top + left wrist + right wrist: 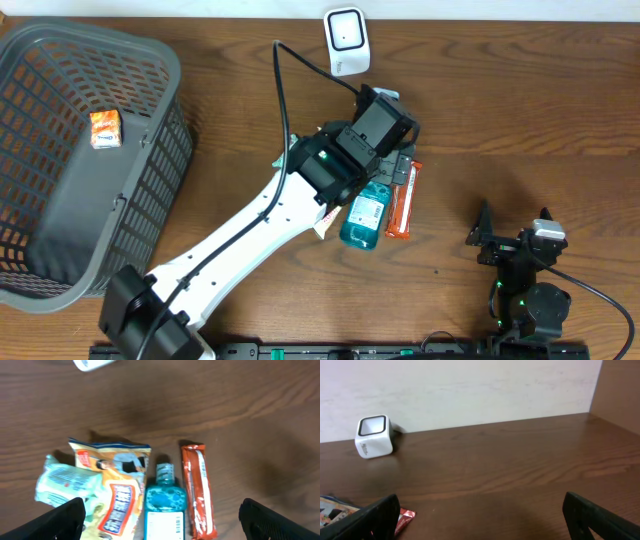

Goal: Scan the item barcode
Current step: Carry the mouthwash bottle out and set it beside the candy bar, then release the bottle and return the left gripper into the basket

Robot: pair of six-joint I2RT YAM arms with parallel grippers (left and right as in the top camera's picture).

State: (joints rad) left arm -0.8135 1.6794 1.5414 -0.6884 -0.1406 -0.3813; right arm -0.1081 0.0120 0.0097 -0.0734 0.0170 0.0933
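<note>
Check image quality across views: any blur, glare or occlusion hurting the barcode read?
Left wrist: soft focus; the teal plastic bottle has its barcode label cut by the bottom edge; dark pincer fingers blurred. Overhead: even light, no glare, but the white left arm covers part of the items. Right wrist: white cube-shaped scanner fairly crisp, pincer fingers out of focus.

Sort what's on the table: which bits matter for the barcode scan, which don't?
In play: scanner, blue bottle, red bar, snack bag, green pack, open left gripper.
Idle: basket, orange box inside it, right gripper.
</note>
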